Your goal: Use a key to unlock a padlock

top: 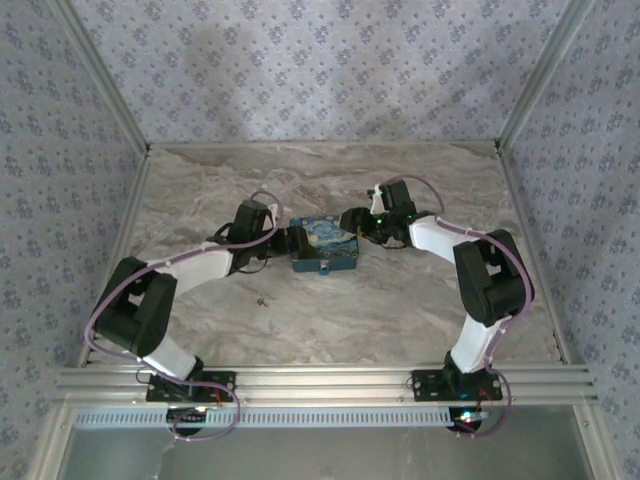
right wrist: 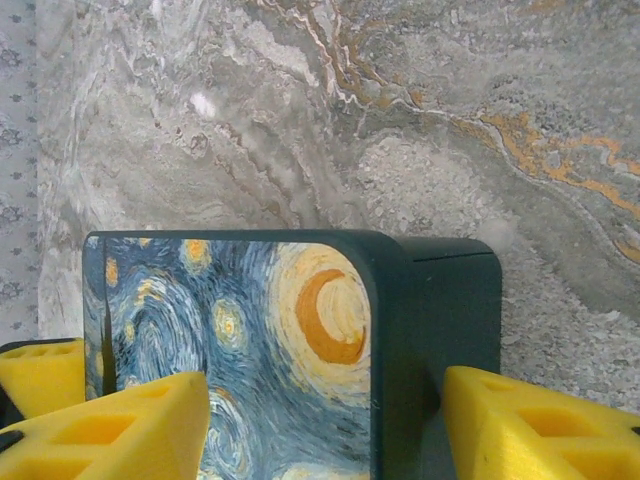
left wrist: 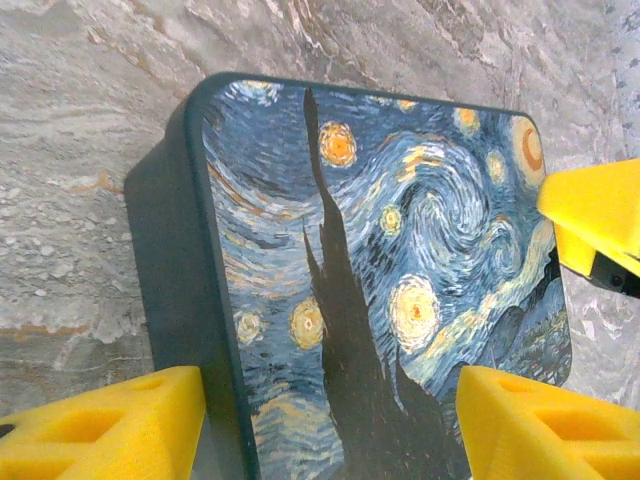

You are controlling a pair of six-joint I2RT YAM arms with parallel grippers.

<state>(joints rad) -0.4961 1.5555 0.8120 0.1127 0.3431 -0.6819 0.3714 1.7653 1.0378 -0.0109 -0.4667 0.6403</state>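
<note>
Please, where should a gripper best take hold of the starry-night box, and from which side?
Grip the box across its dark side walls, coming from above at one end. It lies flat, printed face up; the straight parallel walls suit two fingers, I think, while rounded corners could slip.

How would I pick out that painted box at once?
Find the marble table between the wallpapered walls. At its middle, with the left gripper and right gripper at either end, sits a box. It alone bears a swirling blue night sky with yellow stars and a crescent moon.
</note>
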